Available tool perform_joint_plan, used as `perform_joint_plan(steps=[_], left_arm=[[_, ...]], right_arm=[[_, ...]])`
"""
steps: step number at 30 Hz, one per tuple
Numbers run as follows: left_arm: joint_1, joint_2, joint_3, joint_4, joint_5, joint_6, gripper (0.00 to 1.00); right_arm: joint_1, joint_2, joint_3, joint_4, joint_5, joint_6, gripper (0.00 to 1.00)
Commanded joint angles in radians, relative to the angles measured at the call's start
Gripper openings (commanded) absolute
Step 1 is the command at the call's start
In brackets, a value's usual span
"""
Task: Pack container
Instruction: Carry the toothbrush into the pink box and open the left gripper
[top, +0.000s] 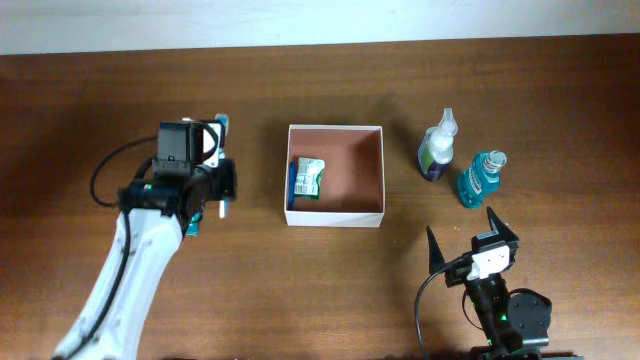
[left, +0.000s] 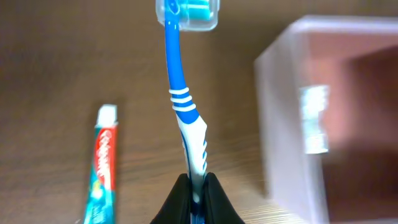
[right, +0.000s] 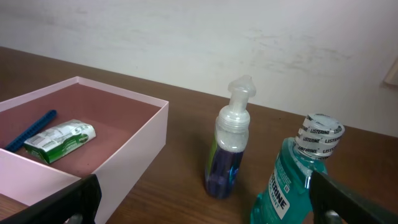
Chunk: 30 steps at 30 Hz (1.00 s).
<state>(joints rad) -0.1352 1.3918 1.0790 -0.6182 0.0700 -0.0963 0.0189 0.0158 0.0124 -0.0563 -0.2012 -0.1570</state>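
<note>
The container (top: 335, 217) is a square white box with a pinkish-brown inside, at mid-table. It also shows in the left wrist view (left: 292, 118) and the right wrist view (right: 134, 149). A green-white packet (top: 310, 178) (right: 62, 140) and a blue stick (right: 31, 129) lie in it. My left gripper (top: 213, 145) (left: 198, 186), left of the container, is shut on a blue-white toothbrush (left: 180, 93) with a clear head cap (top: 220, 122). My right gripper (top: 467, 238) (right: 205, 208) is open and empty, in front of the bottles.
A toothpaste tube (left: 102, 168) lies on the table left of the toothbrush, mostly under my left arm in the overhead view (top: 190, 228). A purple pump bottle (top: 437, 150) (right: 231, 149) and a teal Listerine bottle (top: 480, 178) (right: 298, 180) stand right of the container.
</note>
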Motion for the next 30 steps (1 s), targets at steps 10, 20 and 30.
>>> perform_joint_plan(steps=[10, 20, 30], left_arm=[[-0.218, -0.079, 0.197, -0.079, 0.073, -0.128, 0.01], [-0.350, -0.030, 0.217, -0.067, 0.008, -0.193, 0.01], [-0.381, 0.200, 0.353, -0.145, -0.045, -0.195, 0.02]], right_arm=[[-0.008, -0.007, -0.007, -0.001, 0.002, 0.004, 0.98], [-0.008, -0.007, -0.007, -0.001, 0.002, 0.004, 0.98], [-0.008, -0.007, -0.007, -0.001, 0.002, 0.004, 0.98]])
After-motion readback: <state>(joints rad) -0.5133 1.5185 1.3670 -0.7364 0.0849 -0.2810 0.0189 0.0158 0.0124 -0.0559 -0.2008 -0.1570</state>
